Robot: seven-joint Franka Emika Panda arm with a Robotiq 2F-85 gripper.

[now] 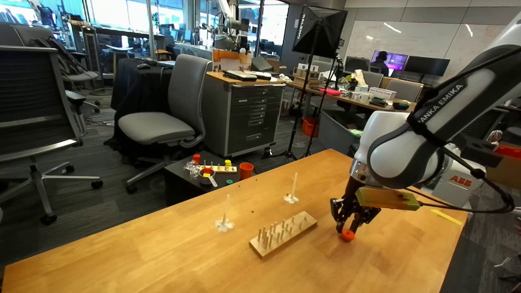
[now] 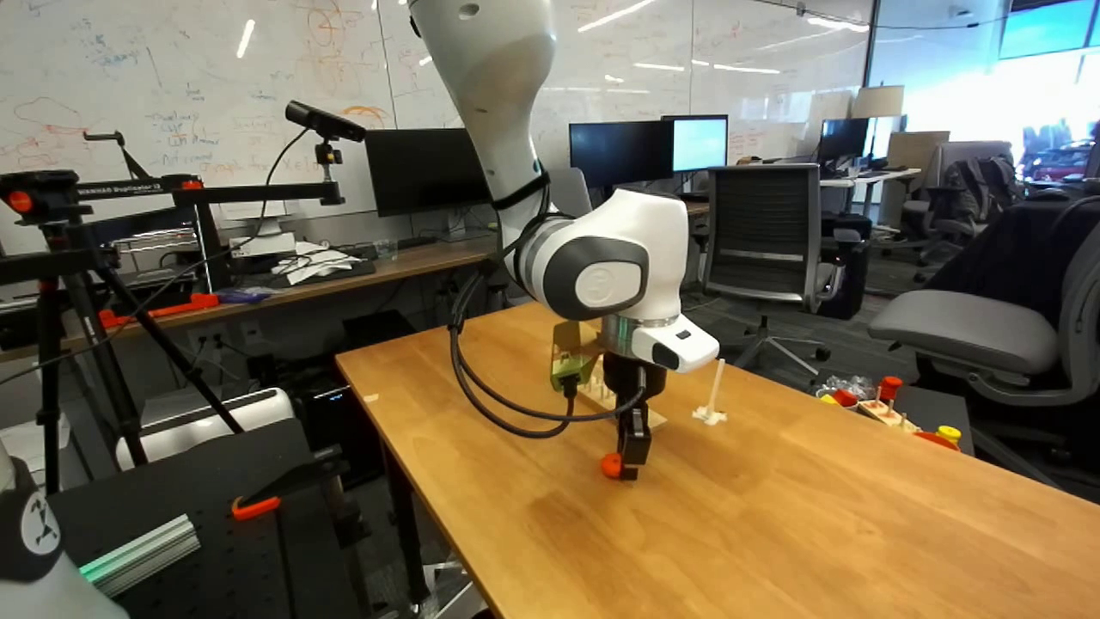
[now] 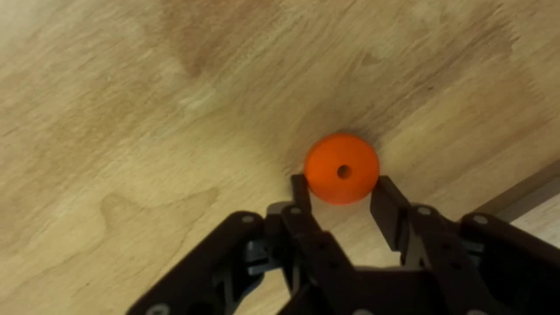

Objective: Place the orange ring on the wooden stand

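Observation:
The orange ring (image 1: 348,235) is a small flat round piece with a hole. It also shows in an exterior view (image 2: 611,465) and the wrist view (image 3: 341,151). My gripper (image 1: 346,231) points down at the table, its fingertips touching the ring on two opposite sides in the wrist view (image 3: 341,186). The ring sits at the very tips, at or just above the tabletop; I cannot tell which. The wooden stand (image 1: 295,230), with rows of thin upright pegs, lies beside the gripper. In an exterior view the arm partly hides the stand (image 2: 657,420).
Two thin upright rods (image 1: 225,211) (image 1: 294,186) are taped to the wooden tabletop (image 1: 163,252) beyond the stand. A low black side table (image 1: 183,190) past the table edge holds an orange cup (image 1: 246,171) and other small toys. Cables hang from the arm.

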